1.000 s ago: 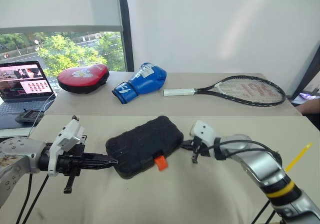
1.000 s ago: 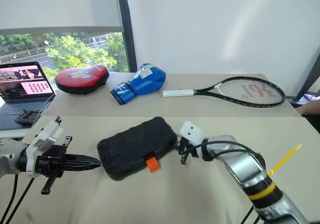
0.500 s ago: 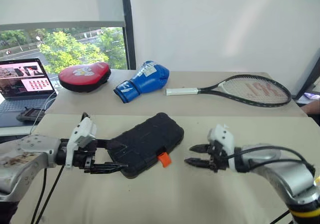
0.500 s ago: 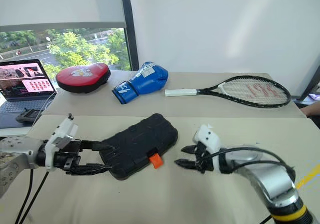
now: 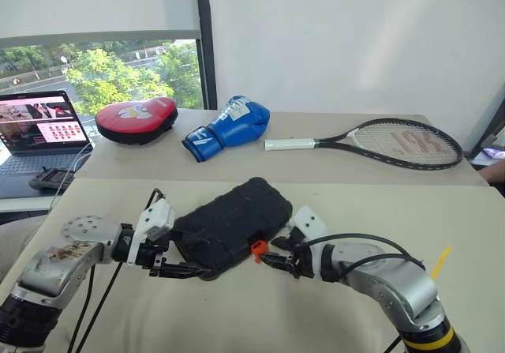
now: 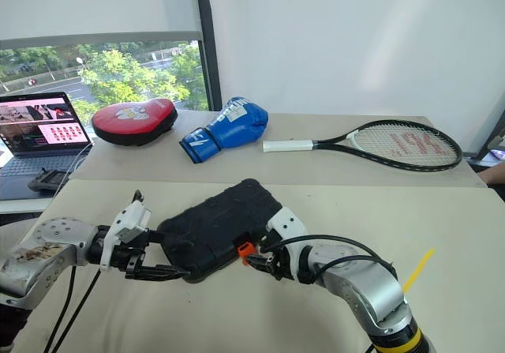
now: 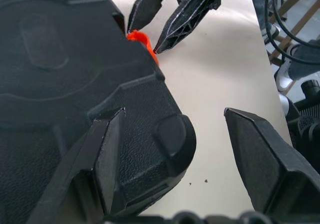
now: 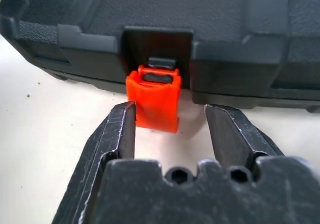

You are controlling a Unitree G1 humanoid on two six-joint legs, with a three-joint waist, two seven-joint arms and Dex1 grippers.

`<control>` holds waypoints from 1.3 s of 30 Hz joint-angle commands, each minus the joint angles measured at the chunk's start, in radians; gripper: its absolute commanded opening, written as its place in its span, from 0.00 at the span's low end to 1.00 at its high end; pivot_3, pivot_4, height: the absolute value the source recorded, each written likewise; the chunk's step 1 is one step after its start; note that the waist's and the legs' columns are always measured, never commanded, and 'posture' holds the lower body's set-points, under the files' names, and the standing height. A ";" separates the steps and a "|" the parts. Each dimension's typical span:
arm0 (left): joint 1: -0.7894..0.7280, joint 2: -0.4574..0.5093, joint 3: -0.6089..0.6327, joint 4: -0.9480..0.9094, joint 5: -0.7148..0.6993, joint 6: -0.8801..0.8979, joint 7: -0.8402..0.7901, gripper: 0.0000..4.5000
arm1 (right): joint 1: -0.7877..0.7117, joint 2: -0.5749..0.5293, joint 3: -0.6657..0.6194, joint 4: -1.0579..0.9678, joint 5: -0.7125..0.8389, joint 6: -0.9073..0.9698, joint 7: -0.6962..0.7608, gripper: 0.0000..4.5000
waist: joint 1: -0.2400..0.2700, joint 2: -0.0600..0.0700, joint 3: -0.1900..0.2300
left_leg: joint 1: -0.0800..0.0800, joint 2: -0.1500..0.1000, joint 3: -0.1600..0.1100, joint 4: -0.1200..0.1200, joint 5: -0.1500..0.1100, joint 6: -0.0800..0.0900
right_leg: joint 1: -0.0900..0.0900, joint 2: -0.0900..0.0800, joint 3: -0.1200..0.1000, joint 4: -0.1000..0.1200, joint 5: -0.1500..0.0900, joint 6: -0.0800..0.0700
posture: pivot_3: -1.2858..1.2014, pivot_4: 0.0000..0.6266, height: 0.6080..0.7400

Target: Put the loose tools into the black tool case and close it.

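Because the lid is down and no loose tools lie on the table in the head views, I read the step in hand as securing the latch.

Case position: the black tool case (image 5: 229,225) lies shut and skewed at lower centre of the left eye view, on the near beige table (image 5: 331,321), with its latch edge turned toward me.

Latch: the orange latch (image 8: 154,99) hangs down off the front edge, and I judge it not yet snapped home.

Right gripper: the right gripper (image 8: 170,129) has its fingers spread, one on each side of the latch. The left finger sits just beside the latch; whether it touches I cannot tell. I hold it low and level so the tips can press the tab up against the shell.

Left gripper: the left gripper (image 7: 175,154) is spread wide around the near rounded corner of the case. One finger (image 7: 107,156) lies against the textured shell; the other stands off over the table. I place it here as a brace, so the case does not slide away under latch pressure.

Clearance: red padded mitt (image 5: 136,119), blue boxing glove (image 5: 229,127) and tennis racket (image 5: 379,142) sit on the far table in the upper half, well apart from the work.

Risk: as I judge it, a push off the tab's centre could rotate the case instead of seating the tab.
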 commanded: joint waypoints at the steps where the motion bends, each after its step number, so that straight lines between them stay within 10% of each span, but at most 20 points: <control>1: -0.004 -0.005 0.011 -0.016 0.003 -0.018 -0.007 0.75 | -0.017 0.024 0.000 -0.033 0.022 0.017 -0.011 0.57 | 0.000 0.000 0.000 | 0.000 0.000 0.000 0.000 0.000 0.000 | 0.000 0.000 0.000 0.000 0.000 0.000 | 0.52 0.24 1.00; 14: 0.012 -0.006 0.018 -0.034 0.005 -0.008 -0.002 0.75 | -0.010 0.050 0.028 -0.013 0.010 0.021 -0.041 0.57 | -0.003 0.000 0.000 | 0.001 0.000 0.000 0.000 0.000 0.001 | 0.000 0.000 0.000 0.001 0.000 0.000 | 0.52 0.24 1.00; 20: 0.020 -0.006 0.023 -0.040 0.005 -0.007 0.003 0.75 | -0.009 0.062 0.031 -0.018 0.004 0.027 -0.062 0.25 | -0.004 0.000 0.000 | 0.001 0.000 0.000 0.000 0.000 0.001 | 0.000 0.001 0.000 0.001 0.000 0.000 | 0.52 0.24 1.00; 39: 0.024 -0.015 -0.011 -0.018 0.045 -0.014 0.011 0.75 | -0.059 0.056 0.008 -0.030 -0.005 -0.061 -0.027 0.25 | -0.010 0.000 0.000 | 0.001 0.000 0.000 0.000 -0.001 0.001 | 0.000 0.001 0.000 0.002 0.000 0.000 | 0.52 0.24 1.00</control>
